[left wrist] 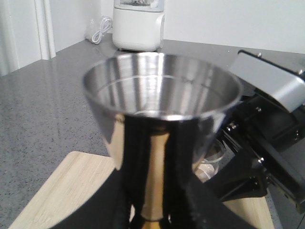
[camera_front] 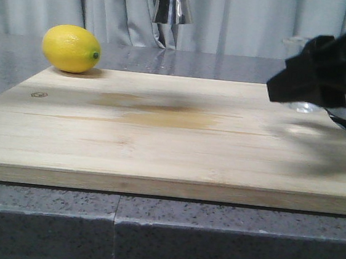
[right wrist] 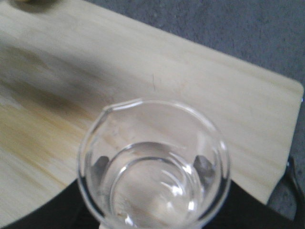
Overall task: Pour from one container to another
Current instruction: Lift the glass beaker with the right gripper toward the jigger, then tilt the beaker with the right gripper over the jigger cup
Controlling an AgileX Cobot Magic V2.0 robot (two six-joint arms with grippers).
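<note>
Between the left gripper's (left wrist: pixel 152 214) dark fingers (left wrist: pixel 198 207) the steel jigger (left wrist: pixel 162 109) stands upright, clamped at its waist, which the frame edge cuts off; in the front view only its lower part shows at the top. The right gripper (right wrist: pixel 152 214) is in plain view, its fingers closed around the glass beaker (right wrist: pixel 155 167), held just above the wooden board (camera_front: pixel 160 134). Well away from both sits a lemon (camera_front: pixel 71 48).
</note>
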